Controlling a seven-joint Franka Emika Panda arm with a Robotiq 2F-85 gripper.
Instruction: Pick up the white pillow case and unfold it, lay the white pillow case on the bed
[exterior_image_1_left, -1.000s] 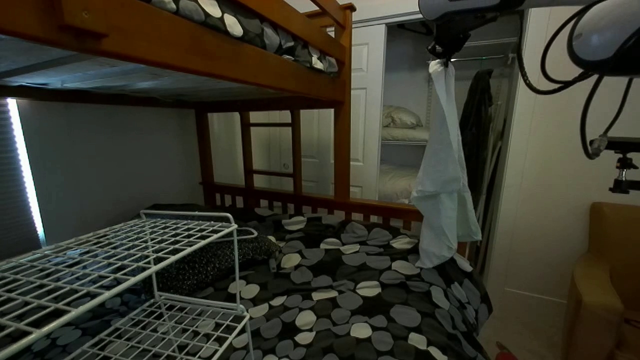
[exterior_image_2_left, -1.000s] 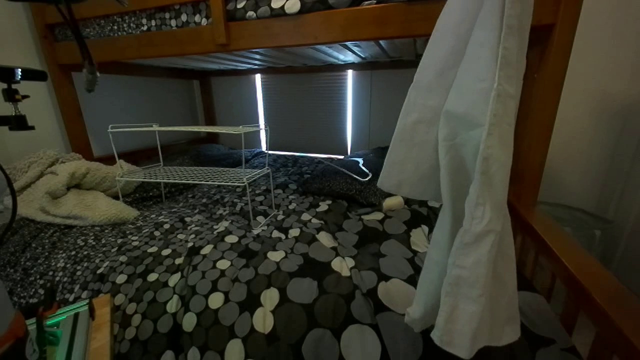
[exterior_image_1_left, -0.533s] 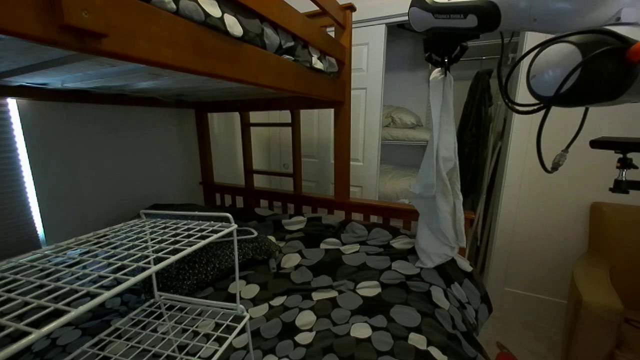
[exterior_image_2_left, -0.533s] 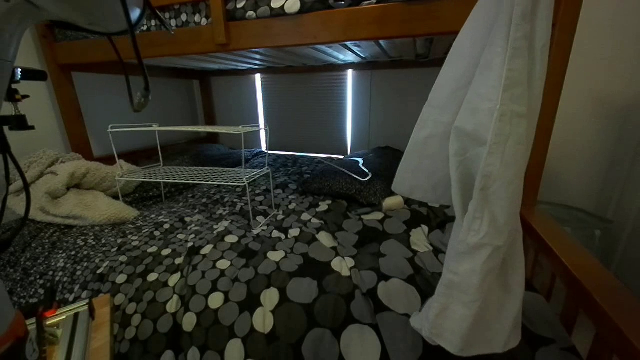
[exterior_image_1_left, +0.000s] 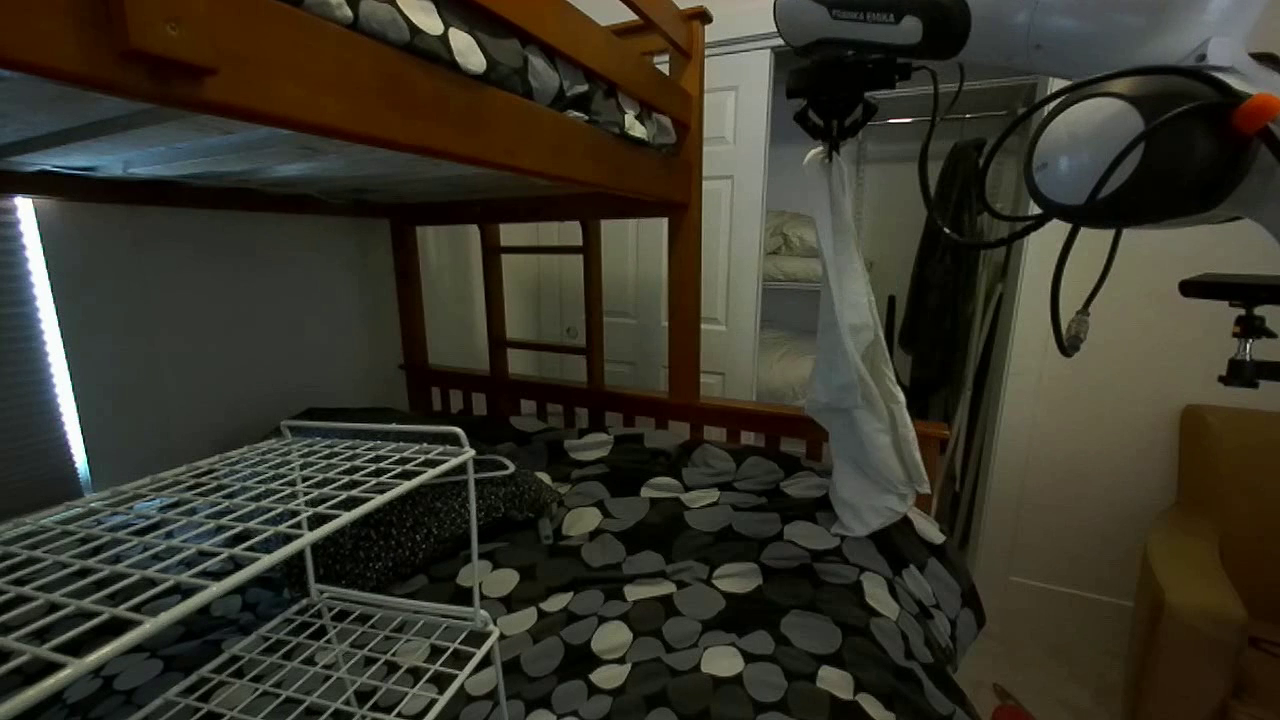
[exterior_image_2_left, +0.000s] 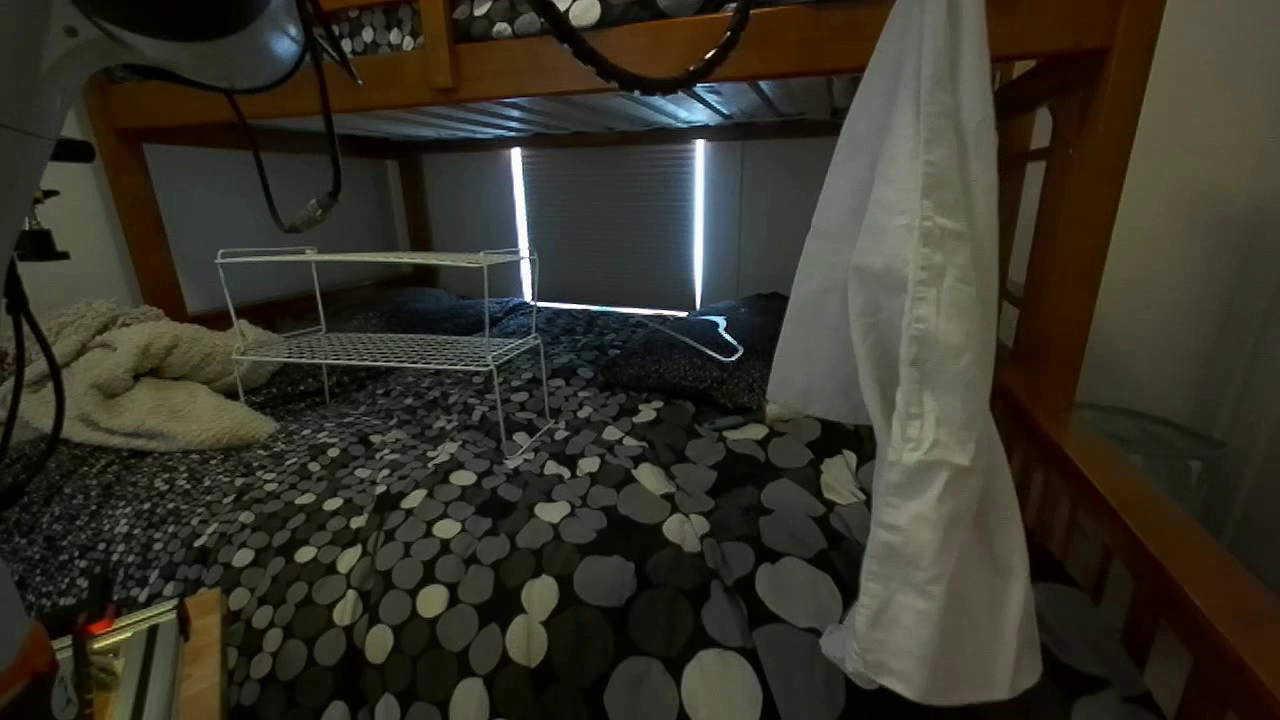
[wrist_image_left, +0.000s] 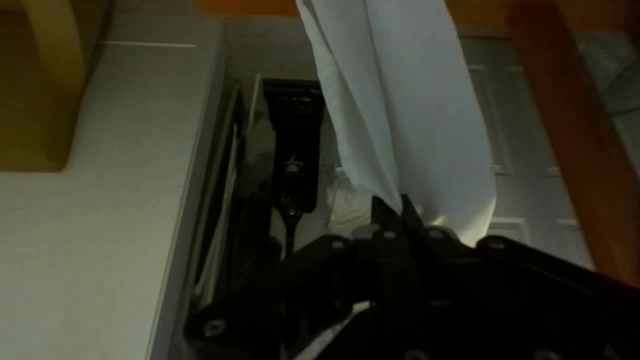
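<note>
The white pillow case (exterior_image_1_left: 855, 400) hangs long, limp and creased from my gripper (exterior_image_1_left: 832, 150), slanting down to the right in an exterior view. It also hangs at the right in an exterior view (exterior_image_2_left: 925, 400), where the gripper is out of frame. Its lower end reaches the bed (exterior_image_1_left: 680, 600) by the slatted rail and seems to rest there. The bed, with its spotted black cover, also shows in an exterior view (exterior_image_2_left: 450, 560). In the wrist view the fingertips (wrist_image_left: 392, 205) are shut on a corner of the pillow case (wrist_image_left: 425, 100).
A white wire rack (exterior_image_1_left: 300, 490) (exterior_image_2_left: 390, 350) stands on the bed. A dark pillow (exterior_image_2_left: 690, 365) with a white hanger (exterior_image_2_left: 725, 345) and a cream blanket (exterior_image_2_left: 150, 380) lie there too. The upper bunk's wooden frame (exterior_image_1_left: 450, 120) overhangs. A slatted wooden rail (exterior_image_1_left: 750, 415) edges the bed.
My gripper has lowered slightly and moved left in an exterior view, taking the pillow case's top along. The lower end stays nearly in place, so the cloth now slants. The forearm has come further into view.
</note>
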